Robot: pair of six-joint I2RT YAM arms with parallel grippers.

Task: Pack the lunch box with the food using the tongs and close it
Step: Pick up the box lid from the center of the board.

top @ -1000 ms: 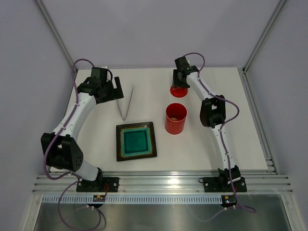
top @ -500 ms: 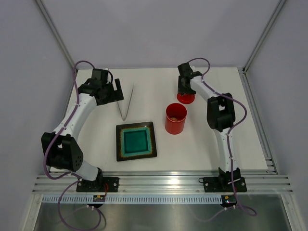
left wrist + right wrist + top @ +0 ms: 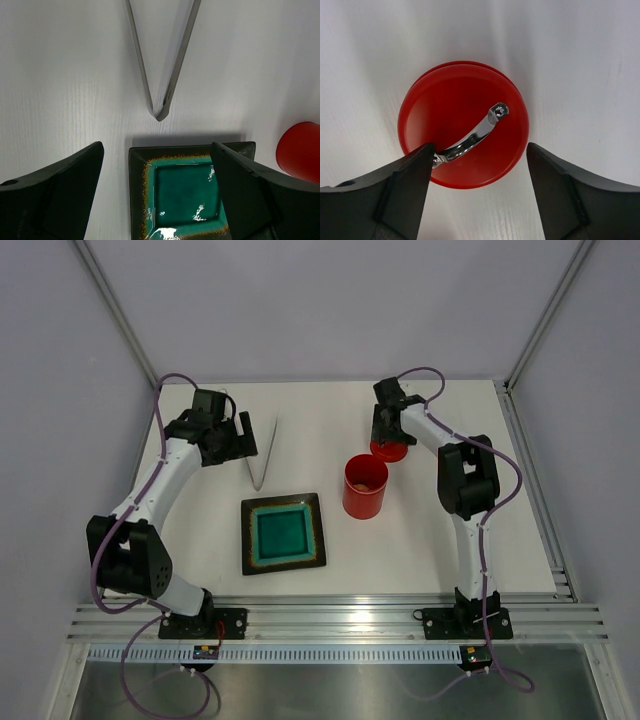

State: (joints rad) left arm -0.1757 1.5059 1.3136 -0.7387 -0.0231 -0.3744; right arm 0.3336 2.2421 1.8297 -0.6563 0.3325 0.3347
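The right claw (image 3: 386, 436) hangs over the round red lid with a curved metal handle (image 3: 464, 124). Its jaws stand apart, one on each side of the lid, which lies flat on the white table (image 3: 330, 420). In the right wrist view the claw (image 3: 480, 150) has its left finger overlapping the lid's edge at the lower end of the metal handle (image 3: 472, 135), and its right finger just beside the opposite edge. A second ago this claw and the lid (image 3: 388, 449) were further back and to the left. Both have since shifted right and toward the arms' bases, and the arm's elbow has swung right with them. The lid now lies just behind the red cylindrical lunch box (image 3: 365, 486), slightly to its right.

The lunch box stands upright and uncovered where it was. Pale brown food (image 3: 366, 481) shows inside, too small to tell apart.

The left claw (image 3: 241, 433) has hardly moved and its jaws are spread wide, holding nothing. From its wrist, the claw (image 3: 156, 147) looks down on the long silver metal tongs (image 3: 162, 65), which lie untouched on the table with the joined tip just behind the square dark plate with a teal centre (image 3: 136, 200). Tongs (image 3: 263, 452) and plate (image 3: 283, 502) lie as before.
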